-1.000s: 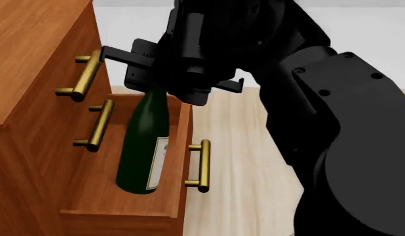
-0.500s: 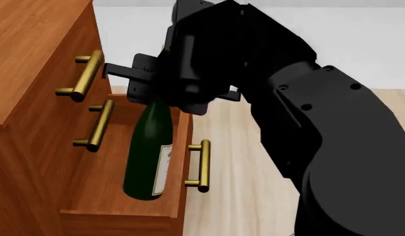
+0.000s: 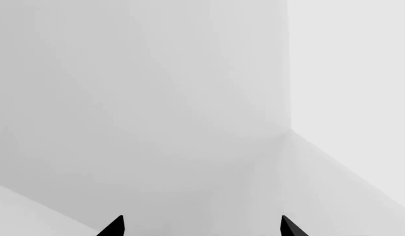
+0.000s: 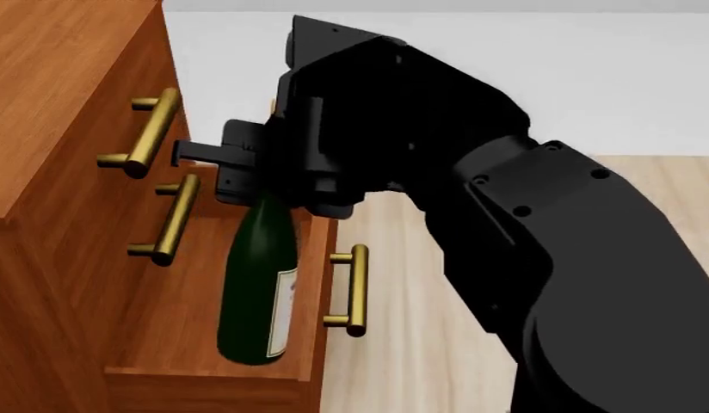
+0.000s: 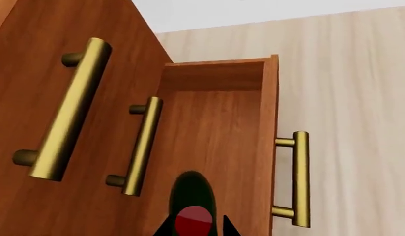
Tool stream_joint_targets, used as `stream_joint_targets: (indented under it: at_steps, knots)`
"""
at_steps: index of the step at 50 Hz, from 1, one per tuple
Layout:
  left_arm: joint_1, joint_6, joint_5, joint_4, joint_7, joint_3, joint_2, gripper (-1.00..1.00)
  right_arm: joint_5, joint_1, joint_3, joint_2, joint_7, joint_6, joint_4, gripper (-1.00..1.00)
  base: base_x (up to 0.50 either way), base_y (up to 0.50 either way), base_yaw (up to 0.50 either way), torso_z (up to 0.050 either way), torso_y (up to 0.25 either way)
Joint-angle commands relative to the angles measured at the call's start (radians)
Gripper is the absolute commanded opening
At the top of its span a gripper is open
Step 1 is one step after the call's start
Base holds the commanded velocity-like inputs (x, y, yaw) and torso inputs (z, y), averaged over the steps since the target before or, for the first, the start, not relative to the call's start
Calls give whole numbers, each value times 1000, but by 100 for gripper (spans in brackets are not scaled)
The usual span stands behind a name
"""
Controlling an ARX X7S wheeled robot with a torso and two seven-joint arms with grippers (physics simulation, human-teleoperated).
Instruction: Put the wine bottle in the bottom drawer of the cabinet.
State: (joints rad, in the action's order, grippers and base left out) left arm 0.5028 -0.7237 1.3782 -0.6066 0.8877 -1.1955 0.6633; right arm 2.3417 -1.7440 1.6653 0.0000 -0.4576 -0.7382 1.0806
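The dark green wine bottle (image 4: 257, 284) with a white label hangs nearly upright inside the open bottom drawer (image 4: 159, 310) of the reddish-brown cabinet (image 4: 56, 103). Its base is low, near the drawer's front panel. My right gripper (image 4: 268, 191) is shut on the bottle's neck, largely hidden behind my arm. In the right wrist view the bottle's red top and green shoulder (image 5: 189, 189) sit between the tips of the right gripper (image 5: 192, 226), above the drawer (image 5: 216, 128). My left gripper (image 3: 201, 227) is open and empty, facing white walls.
The drawer's brass handle (image 4: 354, 288) sticks out over the pale wood floor (image 4: 423, 284). The two upper drawers are closed, and their brass handles (image 4: 148, 129) (image 4: 171, 219) stand close to the left of the bottle. My right arm (image 4: 539, 258) fills the right side.
My right gripper has moved down with the bottle. The bottle now sits deeper in the bottom drawer, a little nearer its front.
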Motion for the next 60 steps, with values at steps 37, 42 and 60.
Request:
stream_joint_targets:
  at_steps: [37,42,60]
  knots:
    - [-6,-1,8,-6,-1,18,18,100,-168,79,-40,0,71,70,-41,-100,0,0,0,0,1]
    - [0,0,8,1,1,27,23,100,-177,91,-39,0,77,71,-32,-100,0,0,0,0,0]
    - [-5,-1,17,-5,1,26,30,100,-215,138,-39,0,95,79,-22,-100,0,0,0,0,0]
